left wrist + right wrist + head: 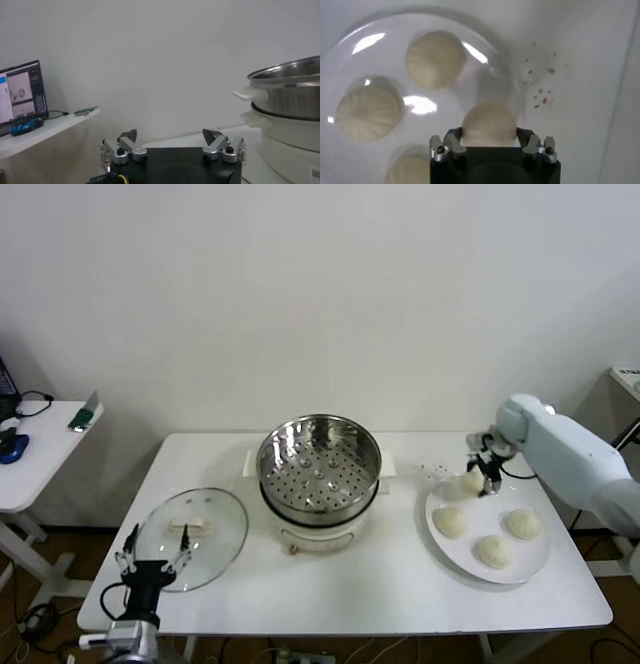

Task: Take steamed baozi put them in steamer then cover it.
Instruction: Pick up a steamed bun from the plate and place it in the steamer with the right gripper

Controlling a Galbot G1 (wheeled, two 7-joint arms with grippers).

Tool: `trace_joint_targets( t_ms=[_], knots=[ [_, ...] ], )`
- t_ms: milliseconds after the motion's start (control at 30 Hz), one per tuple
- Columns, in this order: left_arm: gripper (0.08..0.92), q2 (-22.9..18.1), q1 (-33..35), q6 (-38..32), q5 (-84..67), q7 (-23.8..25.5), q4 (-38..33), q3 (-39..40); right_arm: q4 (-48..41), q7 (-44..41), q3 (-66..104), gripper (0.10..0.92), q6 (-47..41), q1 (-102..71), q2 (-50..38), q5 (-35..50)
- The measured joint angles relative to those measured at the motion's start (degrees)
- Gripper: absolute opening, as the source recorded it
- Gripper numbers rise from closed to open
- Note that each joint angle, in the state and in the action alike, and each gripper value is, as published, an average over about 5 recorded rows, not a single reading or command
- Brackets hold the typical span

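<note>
At far left we see our left gripper (153, 550) hanging spread wide and empty by the table's near edge, just before the glass cover (192, 538) lying flat. The empty steamer (319, 466) stands mid-table. On the plate (487, 532) at right, our right gripper (484, 477) is open over one of four baozi (489, 125). We find no legible writing.

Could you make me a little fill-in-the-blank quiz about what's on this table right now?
1. The round shiny steel steamer basket holds ____ buns.
2. All ____ cream-white dough buns lie on the flat white plate.
3. The right tool is open over one ____.
4. The round clear glass lid rests on the ____, near the open left tool.

Missing words: no; four; bun; table
</note>
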Motion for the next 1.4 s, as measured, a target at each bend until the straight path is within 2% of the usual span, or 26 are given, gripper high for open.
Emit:
trace_joint_targets(
  t_ms=[267, 667, 1067, 1400],
  knots=[
    [0.823, 0.00, 0.88, -0.65, -0.15, 0.00, 0.12, 0.04, 4.60, -1.47, -9.12, 0.721, 7.00, 13.22, 4.64, 3.57],
    [0.823, 0.31, 1.96, -1.03, -0.25, -0.03, 0.30, 0.42, 10.06, -2.21, -13.61, 0.721, 17.43, 20.11, 16.06, 1.72],
    [0.823, 1.47, 3.28, -1.12, -0.86, -0.23, 0.07, 0.60, 7.47, -1.91, -13.88, 0.727, 24.06, 15.60, 27.11, -4.36],
    [0.823, 2.21, 3.70, -0.67, -0.80, -0.58, -0.11, 1.68, 4.04, 0.38, -11.23, 0.729, 27.50, 9.39, 31.65, -13.67]
  ],
)
